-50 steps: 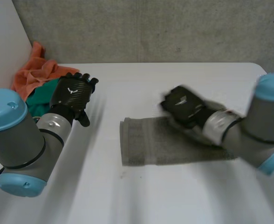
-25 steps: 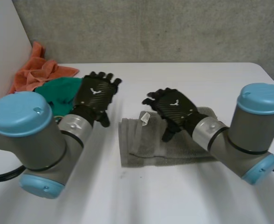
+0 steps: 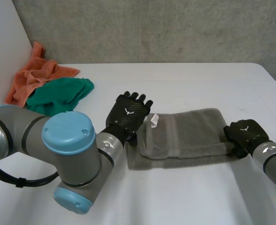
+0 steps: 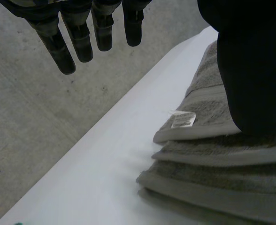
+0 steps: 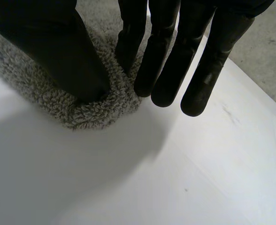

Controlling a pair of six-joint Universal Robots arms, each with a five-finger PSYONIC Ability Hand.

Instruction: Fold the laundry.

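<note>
A grey towel point(image 3: 189, 133) lies folded in layers in the middle of the white table point(image 3: 185, 84), with a small white label point(image 3: 153, 120) at its left end. My left hand point(image 3: 128, 112) rests at that left end, fingers point(image 4: 81, 37) straight and off the cloth, thumb point(image 4: 250, 84) lying on the top layer of the towel point(image 4: 208, 178) near the label point(image 4: 183, 119). My right hand point(image 3: 243, 132) is at the towel's right end. There its thumb point(image 5: 77, 61) and one finger pinch the fluffy edge point(image 5: 95, 112), while the other fingers point(image 5: 208, 56) reach straight past it.
An orange cloth point(image 3: 34, 75) and a green cloth point(image 3: 60, 93) lie heaped at the table's back left, by the wall. A grey concrete wall point(image 3: 152, 28) runs along the far edge. Bare table lies in front of the towel.
My right hand has swept from over the towel's left part to its right end and closed on the edge. My left hand has moved right to the towel's left end. The towel has shifted rightward.
</note>
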